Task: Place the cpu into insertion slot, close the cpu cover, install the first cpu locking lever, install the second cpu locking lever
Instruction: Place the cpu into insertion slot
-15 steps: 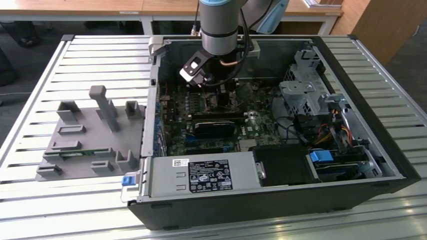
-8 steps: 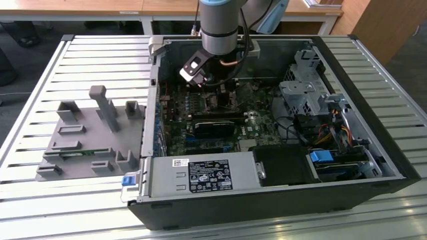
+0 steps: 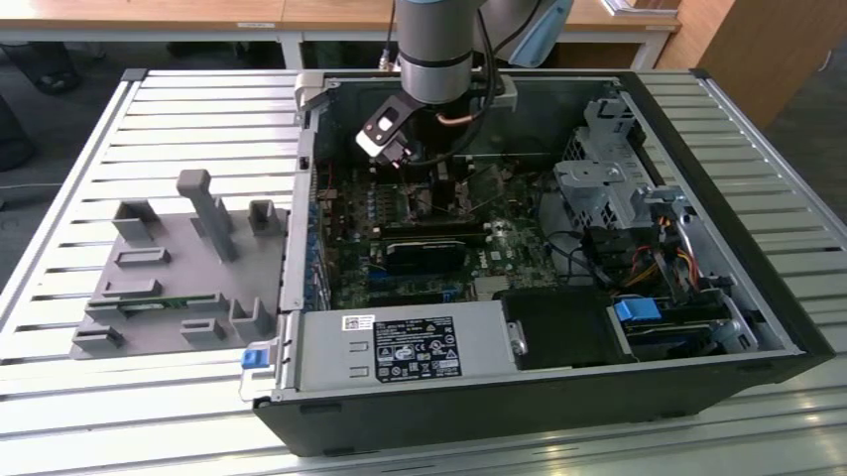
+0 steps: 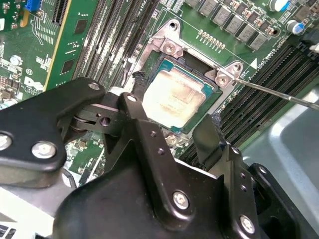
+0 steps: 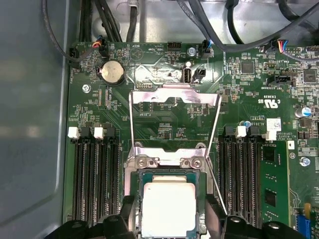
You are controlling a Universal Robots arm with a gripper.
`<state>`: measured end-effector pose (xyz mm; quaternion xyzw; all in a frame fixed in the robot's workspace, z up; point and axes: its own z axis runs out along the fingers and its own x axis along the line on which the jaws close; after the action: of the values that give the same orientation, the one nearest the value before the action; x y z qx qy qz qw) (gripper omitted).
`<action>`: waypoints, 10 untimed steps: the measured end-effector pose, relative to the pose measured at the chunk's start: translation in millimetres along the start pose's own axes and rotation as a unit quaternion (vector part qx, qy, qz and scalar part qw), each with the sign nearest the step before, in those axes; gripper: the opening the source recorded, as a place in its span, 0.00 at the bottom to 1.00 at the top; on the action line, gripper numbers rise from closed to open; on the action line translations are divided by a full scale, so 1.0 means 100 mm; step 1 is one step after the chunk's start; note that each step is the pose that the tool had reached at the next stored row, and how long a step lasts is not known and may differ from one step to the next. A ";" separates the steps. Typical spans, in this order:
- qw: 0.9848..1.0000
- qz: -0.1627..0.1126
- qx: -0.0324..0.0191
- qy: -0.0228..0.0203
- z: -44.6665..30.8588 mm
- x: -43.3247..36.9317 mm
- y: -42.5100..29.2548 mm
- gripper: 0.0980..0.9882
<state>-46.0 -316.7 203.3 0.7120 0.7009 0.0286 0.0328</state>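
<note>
Spread apart, the gripper [image 4: 172, 115] straddles the cpu [image 4: 174, 97] — seated inside the insertion slot [image 4: 192, 60] rim

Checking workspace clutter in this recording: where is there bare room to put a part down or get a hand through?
Free: the slatted table beyond and in front of the gray fixture, on the exterior view's left of the computer case. Crowded: inside the case, where the gripper hangs over the cpu between memory slots, with cables nearby.

slatted metal table [image 3: 173, 119] | wooden desks [image 3: 173, 15] behind | wooden cabinet [image 3: 741, 50] at exterior view's right | dark floor [image 3: 810, 134]
</note>
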 end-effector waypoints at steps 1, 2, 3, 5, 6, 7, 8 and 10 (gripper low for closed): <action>1.000 0.000 0.000 0.000 -0.003 0.000 0.000 0.61; 1.000 0.000 0.000 0.000 -0.006 0.000 0.000 0.54; 1.000 0.000 0.000 0.000 -0.008 0.000 0.001 0.54; 1.000 0.000 0.000 0.000 -0.017 -0.001 0.001 0.41; 1.000 0.000 0.000 0.000 -0.022 -0.001 0.001 0.34; 1.000 0.000 0.000 0.000 -0.026 0.000 0.002 0.34; 1.000 0.000 0.000 0.000 -0.030 -0.001 0.003 0.28; 1.000 0.000 0.000 0.000 -0.039 -0.001 0.003 0.21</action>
<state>-46.0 -316.8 207.2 0.7119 0.7009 0.0285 0.0328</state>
